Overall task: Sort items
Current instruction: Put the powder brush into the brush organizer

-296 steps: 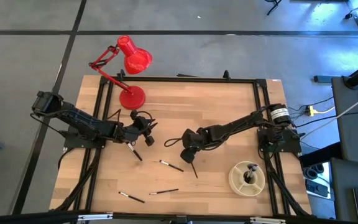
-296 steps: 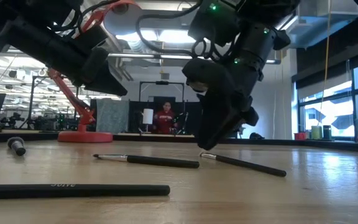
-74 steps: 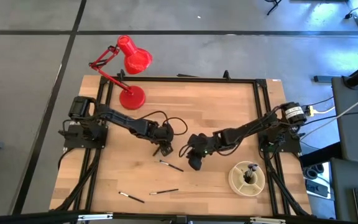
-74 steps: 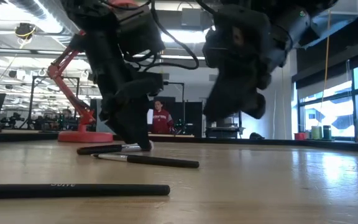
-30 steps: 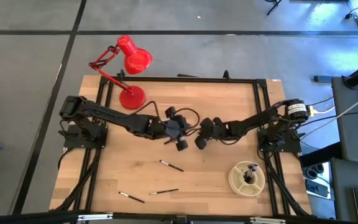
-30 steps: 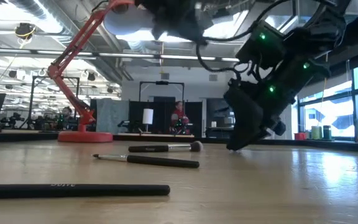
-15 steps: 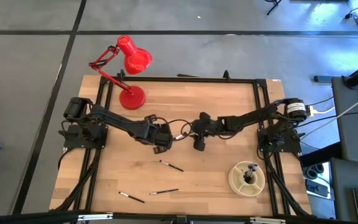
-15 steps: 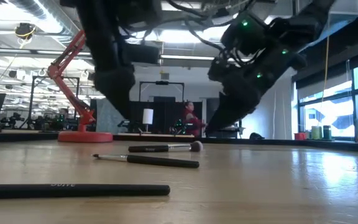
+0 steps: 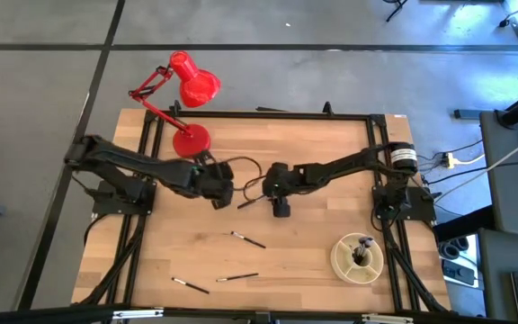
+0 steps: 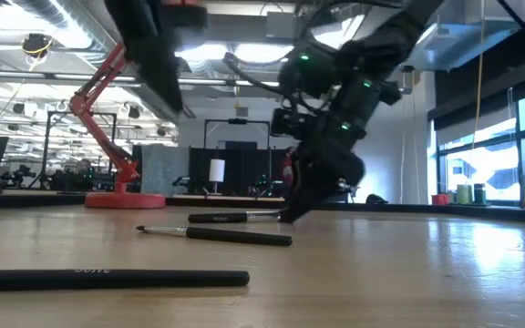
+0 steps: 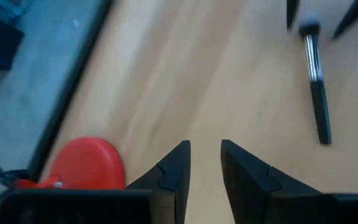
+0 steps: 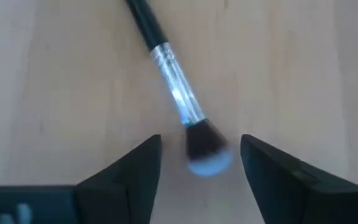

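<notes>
Wooden bench [image 9: 322,153] carries four loose makeup brushes. One silver-ferruled brush [image 12: 174,93] lies flat at mid-bench, its bristle end between the spread fingers of the right hand [image 9: 281,208], not gripped. Left hand [image 9: 222,195], parted and empty, hovers beside the red lamp [image 9: 190,139]. Three brushes [image 9: 247,240] lie nearer the front edge.

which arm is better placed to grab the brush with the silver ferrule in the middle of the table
Right. The right gripper stands open with that makeup brush's bristle head between its fingers; the left gripper points away, toward the red lamp base.
</notes>
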{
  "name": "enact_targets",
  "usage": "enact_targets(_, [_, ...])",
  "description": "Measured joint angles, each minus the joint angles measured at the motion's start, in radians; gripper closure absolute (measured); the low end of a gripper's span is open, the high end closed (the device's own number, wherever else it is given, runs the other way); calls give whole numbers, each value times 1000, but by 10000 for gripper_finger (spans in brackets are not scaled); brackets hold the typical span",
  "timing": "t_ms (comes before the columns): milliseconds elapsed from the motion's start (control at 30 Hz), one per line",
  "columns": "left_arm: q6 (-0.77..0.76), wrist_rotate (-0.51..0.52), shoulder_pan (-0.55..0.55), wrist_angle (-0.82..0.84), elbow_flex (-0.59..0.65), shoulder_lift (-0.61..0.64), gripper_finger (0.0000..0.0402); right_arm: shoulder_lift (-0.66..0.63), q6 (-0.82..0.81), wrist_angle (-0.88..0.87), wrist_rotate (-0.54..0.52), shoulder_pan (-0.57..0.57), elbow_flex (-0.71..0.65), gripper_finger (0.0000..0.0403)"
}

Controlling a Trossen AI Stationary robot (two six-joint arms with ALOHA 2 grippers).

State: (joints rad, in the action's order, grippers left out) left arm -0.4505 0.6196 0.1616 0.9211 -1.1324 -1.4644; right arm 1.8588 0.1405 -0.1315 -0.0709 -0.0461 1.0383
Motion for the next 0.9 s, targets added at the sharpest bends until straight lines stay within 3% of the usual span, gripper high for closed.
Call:
enact_targets(167, [16,89,0,-35,0,136,318,79,23,-205,14,-11,144,247])
enact_targets(333, [13,157,0,-43,0,208,323,103,41,-403,14,3,271,375])
enact_targets(367, [1,174,0,-42,0,214,324,104,56,-474,-6,13,300,386])
enact_targets(500, [-52,253,1,-40,0,212,328,103,95,-786,-157,74,457,387])
enact_targets(733, [-101,303,0,-52,57,201,329,101,127,-1403,-454,255,675,395])
enact_targets(833, [-164,363,-1,-51,114,201,331,77,133,-1425,-542,348,697,395])
enact_targets(900, [-164,385,-16,-60,137,200,334,45,179,-1427,-516,414,700,395])
